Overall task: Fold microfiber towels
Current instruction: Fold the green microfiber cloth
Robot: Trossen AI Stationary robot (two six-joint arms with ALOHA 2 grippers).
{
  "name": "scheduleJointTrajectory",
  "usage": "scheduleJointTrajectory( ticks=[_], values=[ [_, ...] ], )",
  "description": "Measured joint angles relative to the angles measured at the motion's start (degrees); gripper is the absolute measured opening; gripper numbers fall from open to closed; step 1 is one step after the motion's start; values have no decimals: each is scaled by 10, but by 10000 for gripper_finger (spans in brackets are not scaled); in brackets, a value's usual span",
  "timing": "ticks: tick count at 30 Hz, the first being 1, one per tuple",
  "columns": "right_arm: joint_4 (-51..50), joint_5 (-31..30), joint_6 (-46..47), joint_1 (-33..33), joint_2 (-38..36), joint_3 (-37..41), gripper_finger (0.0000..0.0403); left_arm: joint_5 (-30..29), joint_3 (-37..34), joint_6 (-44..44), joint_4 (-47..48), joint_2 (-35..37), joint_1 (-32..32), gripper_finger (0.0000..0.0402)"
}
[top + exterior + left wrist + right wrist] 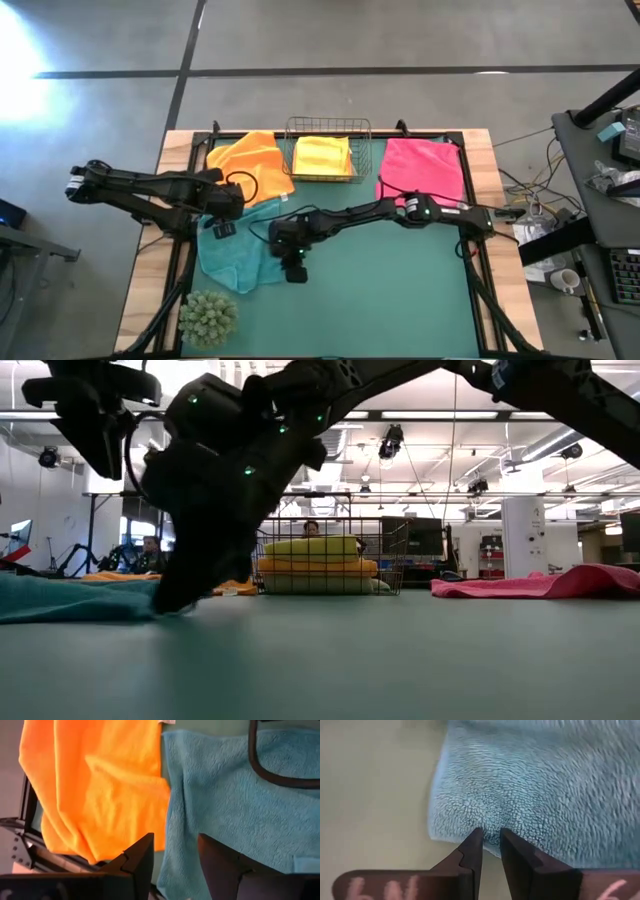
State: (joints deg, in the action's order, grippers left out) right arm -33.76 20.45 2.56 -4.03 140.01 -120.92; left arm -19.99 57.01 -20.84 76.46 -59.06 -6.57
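A teal towel lies spread on the green mat at the left, and its edge shows in the low view. My right gripper slants down at that towel's right edge, near a corner; a narrow gap shows between its fingers. My left gripper hangs open above the line where the teal towel meets an orange towel. A pink towel lies flat at the far right. Folded towels, a yellow one on top, are stacked in the wire basket. My right gripper has its fingertips at the teal towel's edge, slanting down from the table's right side. They touch the cloth. The towel lies flat on the mat, with nothing of it drawn up between the fingers.
A green spiky plant ball sits at the near left corner. The wire basket stands at the middle of the far edge. A black frame borders the mat. Bare mat stretches over the near right. People sit in the room behind.
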Motion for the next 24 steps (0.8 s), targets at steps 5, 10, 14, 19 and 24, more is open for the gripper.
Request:
scheduleJointTrajectory(
  ticks=[5,10,14,19,24],
  values=[
    [-102,-2,-21,0,-17,1,63,2,0,-3,-14,0,0,137],
    [-199,-7,-44,1,-36,2,63,30,-1,-18,-50,-1,0,137],
    [-262,-10,-52,5,-39,3,63,55,-7,-18,-99,-4,-7,137],
    [-324,-14,-51,8,-41,10,62,75,-31,-25,-160,-11,-18,137],
    [-355,-19,-42,8,-58,32,47,122,-60,-28,-226,-29,-30,137]
  ],
)
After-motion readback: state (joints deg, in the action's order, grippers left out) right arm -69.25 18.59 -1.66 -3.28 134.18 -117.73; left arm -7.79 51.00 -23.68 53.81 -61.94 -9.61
